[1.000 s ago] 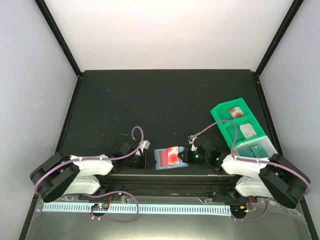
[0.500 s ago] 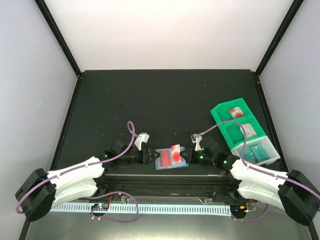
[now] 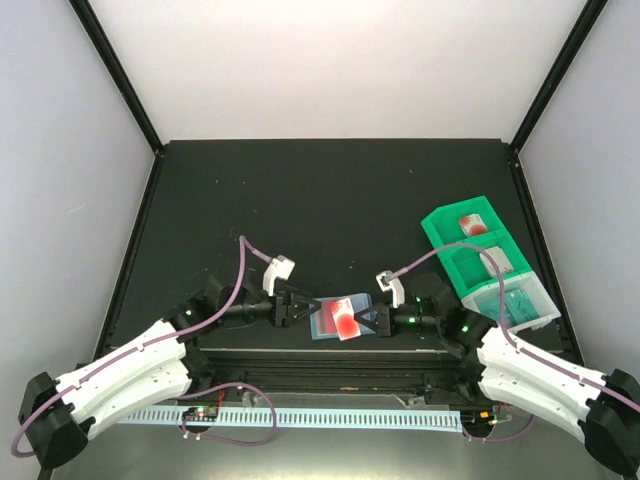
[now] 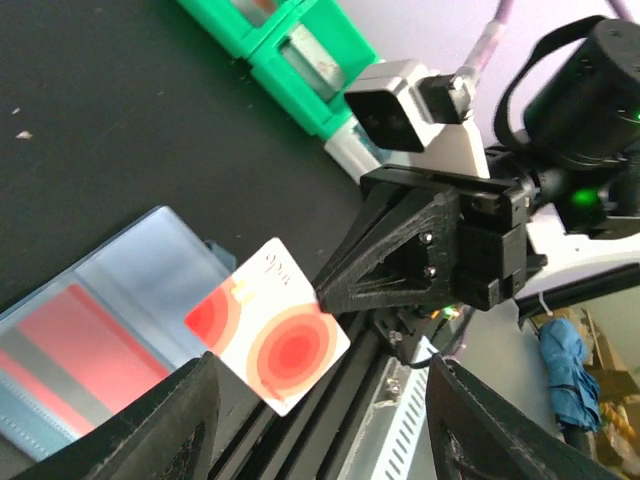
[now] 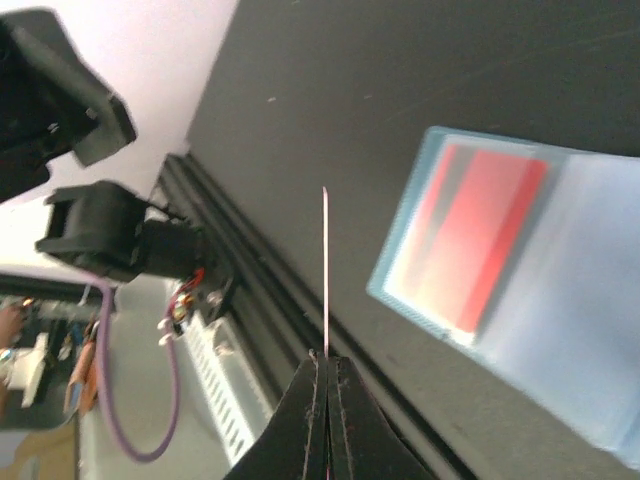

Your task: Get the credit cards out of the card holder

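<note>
Jaws of the right gripper [image 3: 372, 320] pinch the white card [image 4: 270, 340] by its edge, lifting it off the holder [image 4: 130, 270], probably to hand it to the left gripper. Left gripper [image 3: 298, 308] stands spread beside the holder, gripping nothing. A red card [image 5: 480, 240] sits inside.

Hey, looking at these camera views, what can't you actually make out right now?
- Right wrist: white card is edge-on, face unseen.
- Left wrist: card holder cut off by the left edge; left tool blurred at the bottom edge.
- Top: print on the cards in green tray too small.
</note>
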You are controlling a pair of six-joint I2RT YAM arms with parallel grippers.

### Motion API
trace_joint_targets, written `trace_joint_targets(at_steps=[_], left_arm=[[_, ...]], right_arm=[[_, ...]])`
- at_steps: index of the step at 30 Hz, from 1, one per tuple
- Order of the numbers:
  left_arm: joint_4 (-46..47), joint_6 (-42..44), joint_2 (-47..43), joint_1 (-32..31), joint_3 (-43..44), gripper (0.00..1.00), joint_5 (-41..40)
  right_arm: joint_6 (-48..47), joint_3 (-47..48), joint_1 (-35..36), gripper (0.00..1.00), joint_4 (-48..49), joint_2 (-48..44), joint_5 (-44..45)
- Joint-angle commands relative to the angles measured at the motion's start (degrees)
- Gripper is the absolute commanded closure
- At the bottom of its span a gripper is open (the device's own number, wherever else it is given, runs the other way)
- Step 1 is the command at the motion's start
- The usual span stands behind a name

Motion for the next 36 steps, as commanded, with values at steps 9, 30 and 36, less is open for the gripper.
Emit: trace_joint_targets(at_steps=[9,30,36], left_arm=[[-2.59,2.56,-1.28,0.5,3.19,0.46,11.4],[7.75,-2.98,0.89,0.91,-1.57,0.97,16.62],[10.1,-4.69,1.41,1.28,-2.63,0.98,16.28]], right_arm=[[4.52,-0.91,-0.18,0.99,13.99,-3.13,-19.37],[9.69,-3.77,-0.17,0.99,22.79,-1.6,-21.67],[10.58,-4.15,-0.16,0.97,22.87,-2.64,-19.41]])
